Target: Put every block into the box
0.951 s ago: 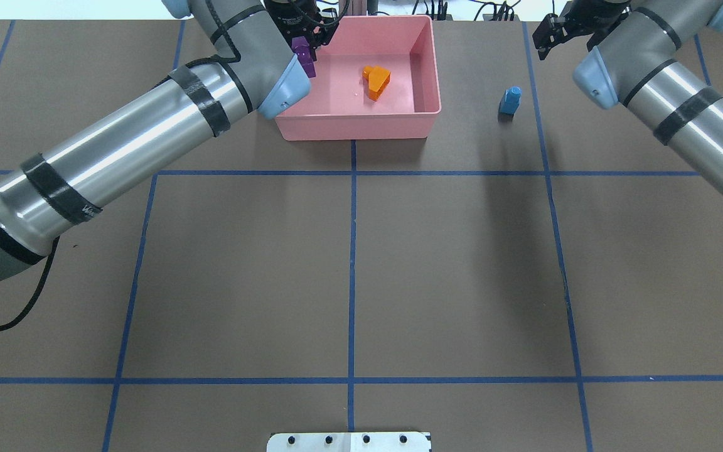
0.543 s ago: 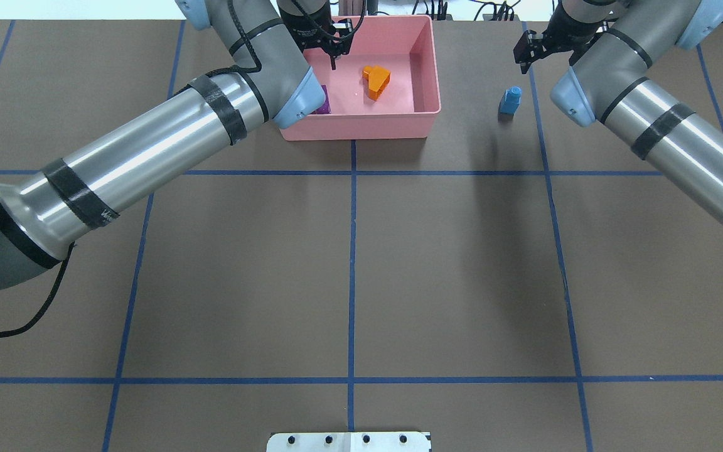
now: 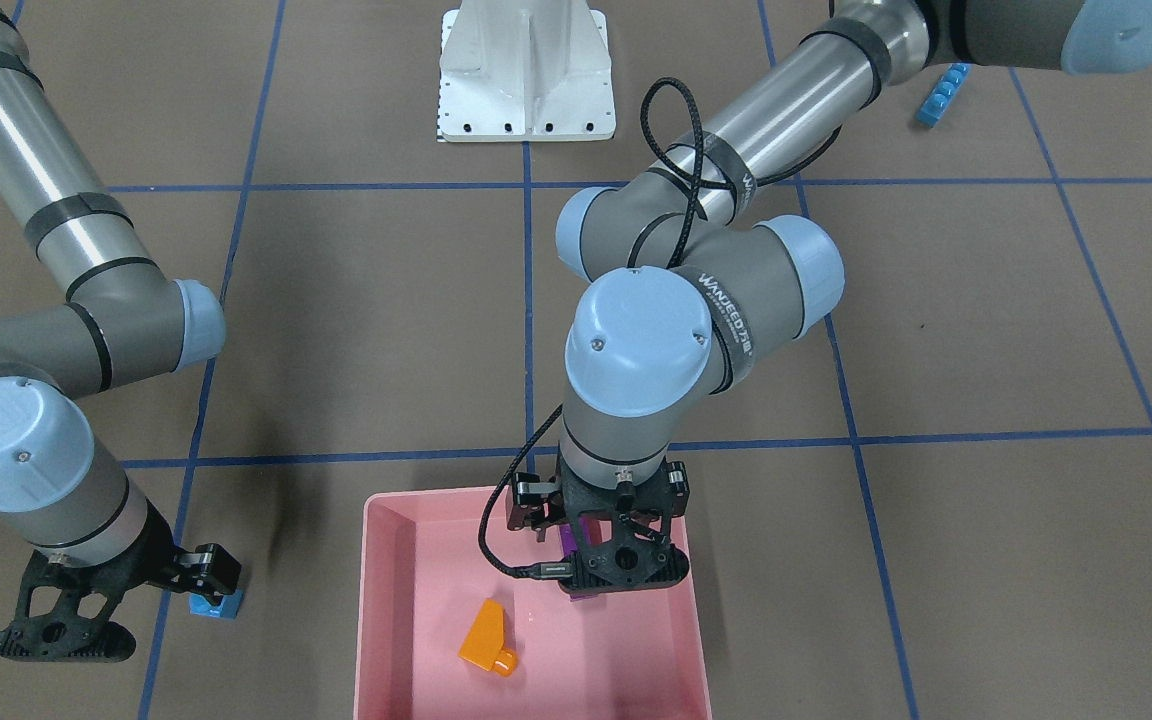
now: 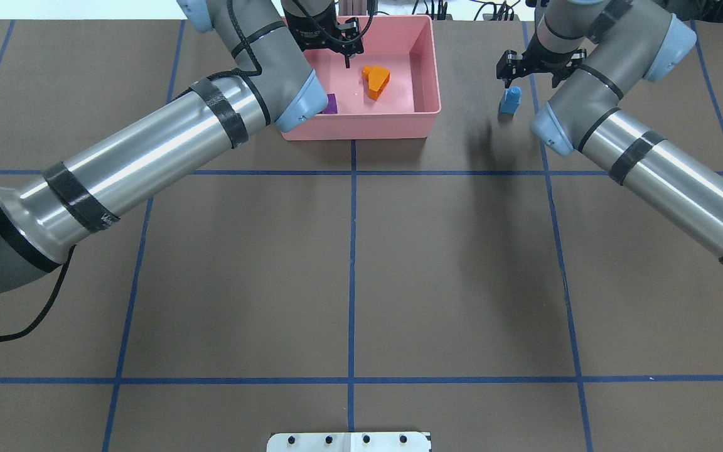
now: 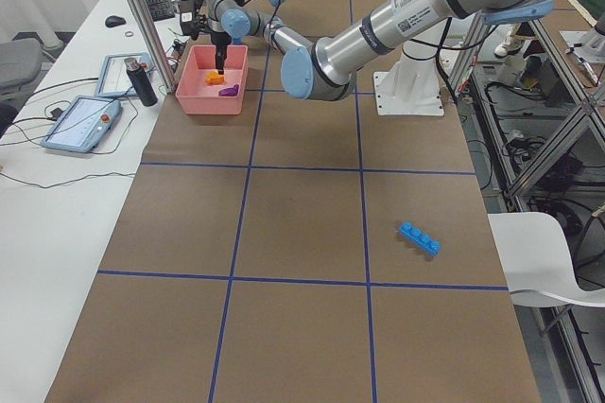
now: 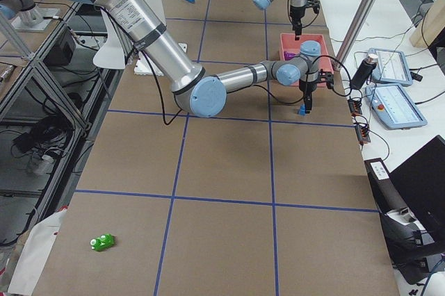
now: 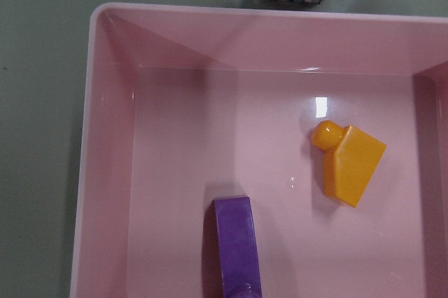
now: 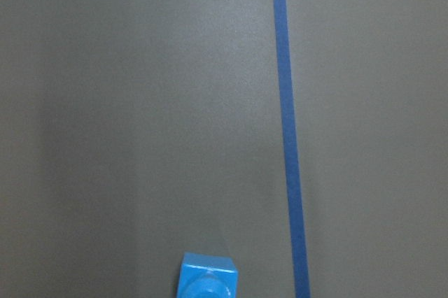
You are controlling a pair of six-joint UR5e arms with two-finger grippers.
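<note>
on the brown counter (image 4: 349,251), the purple block (image 7: 236,242) has been released into the box (image 4: 361,129); the left end effector (image 4: 344,55) is spread empty, the right end effector (image 4: 518,78) brought wide over the small blue block (image 4: 511,100).

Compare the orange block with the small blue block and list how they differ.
The orange block lies inside the pink box; the small blue block stands on the table outside it. The orange block is wedge-shaped, stud pointing sideways; the small blue block is boxy, stud up. Both are glossy one-stud bricks, neither held.
</note>
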